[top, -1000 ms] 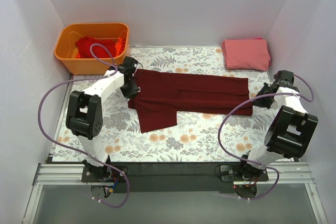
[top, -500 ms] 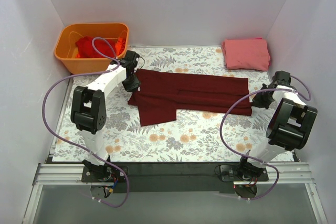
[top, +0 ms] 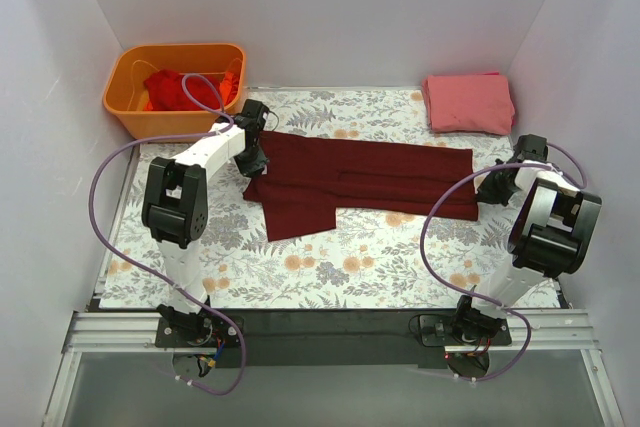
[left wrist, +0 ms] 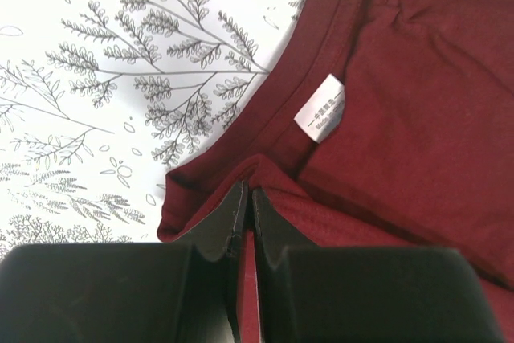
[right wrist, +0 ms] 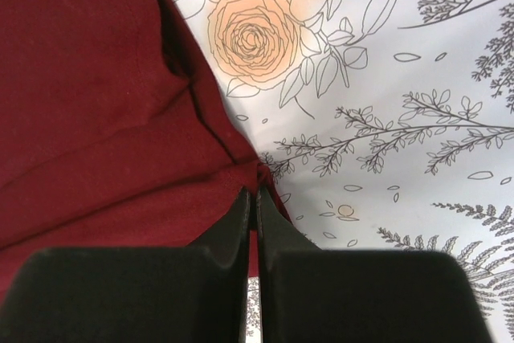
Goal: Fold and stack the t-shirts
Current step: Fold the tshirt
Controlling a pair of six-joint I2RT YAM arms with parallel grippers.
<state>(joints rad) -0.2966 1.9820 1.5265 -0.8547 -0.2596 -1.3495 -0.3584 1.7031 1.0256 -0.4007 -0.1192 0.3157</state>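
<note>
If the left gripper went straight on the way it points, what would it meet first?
The left gripper, shut on the dark maroon cotton t-shirt, would probably meet its neckband first, then the floral table cover.

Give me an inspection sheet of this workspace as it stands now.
Surface: floral table cover, flat.
Job's things: maroon t-shirt stretched across the middle, one flap spread toward the near edge; salmon-pink shirt folded at far right; red shirts in the orange bin.
Clutter: nothing seen.
Grippers: left gripper shut on the maroon t-shirt by the collar; right gripper shut on its opposite end.
Cables: purple cables loop off both arms; the left one arcs over the bin.
Surroundings: white walls on three sides.
</note>
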